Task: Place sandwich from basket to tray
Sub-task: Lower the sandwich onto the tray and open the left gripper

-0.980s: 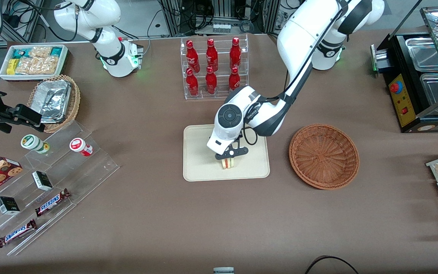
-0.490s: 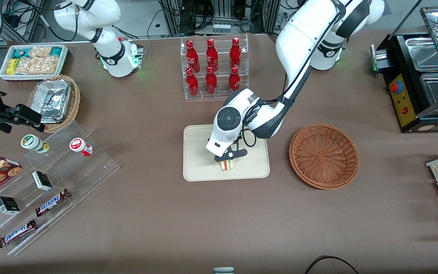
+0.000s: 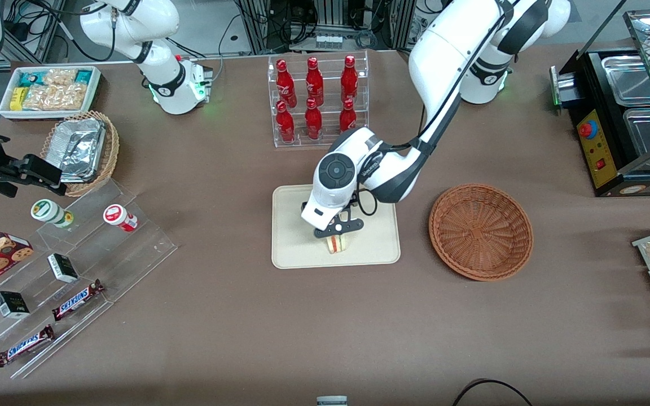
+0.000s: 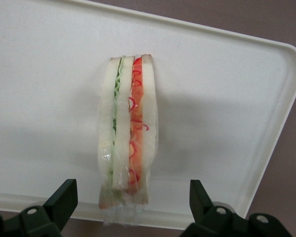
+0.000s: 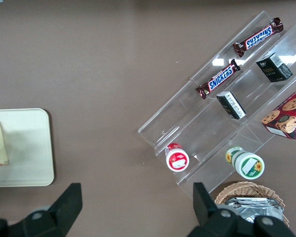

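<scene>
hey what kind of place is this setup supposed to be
Probably a lab mock-up of a snack counter or small shop. A clear rack of red soda bottles, tiered shelves with Snickers bars and a hot-food warmer surround the tray, where the open end effector hangs over the sandwich.

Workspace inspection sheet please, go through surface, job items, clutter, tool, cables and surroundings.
Surface: brown table.
Job's things: triangular pale-bread sandwich rests on the flat cream rectangular tray; round reddish-brown wicker basket holds nothing.
Clutter: red bottles in a clear rack; clear stepped shelf of snacks; tan wicker basket of foil trays.
Grippers: tool open, above the sandwich, not touching.
Cables: black cable at the table's near edge.
Surroundings: black food warmer.
</scene>
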Controlling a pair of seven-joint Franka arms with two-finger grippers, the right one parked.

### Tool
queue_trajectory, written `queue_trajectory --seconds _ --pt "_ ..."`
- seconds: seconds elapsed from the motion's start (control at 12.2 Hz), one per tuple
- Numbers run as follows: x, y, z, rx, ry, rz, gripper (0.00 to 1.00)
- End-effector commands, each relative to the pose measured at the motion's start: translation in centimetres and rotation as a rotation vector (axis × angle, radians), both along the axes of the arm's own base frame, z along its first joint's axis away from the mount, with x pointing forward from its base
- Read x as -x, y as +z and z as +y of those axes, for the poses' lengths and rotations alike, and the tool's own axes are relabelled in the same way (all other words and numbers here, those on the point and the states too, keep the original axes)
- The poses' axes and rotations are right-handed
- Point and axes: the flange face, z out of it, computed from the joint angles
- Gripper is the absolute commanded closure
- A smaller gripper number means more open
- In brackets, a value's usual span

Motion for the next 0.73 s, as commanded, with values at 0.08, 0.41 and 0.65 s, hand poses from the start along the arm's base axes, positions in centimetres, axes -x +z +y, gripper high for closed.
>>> queue_trajectory --seconds 0.08,0.41,0.65 --pt "-0.1 5.2 0.7 -0.014 0.004 -0.026 0.0" --pt "-1.3 10.0 3.8 -0.034 -0.011 -0.021 0.0" --pt "-2.5 14.2 7.5 -0.049 -0.018 -0.015 0.0"
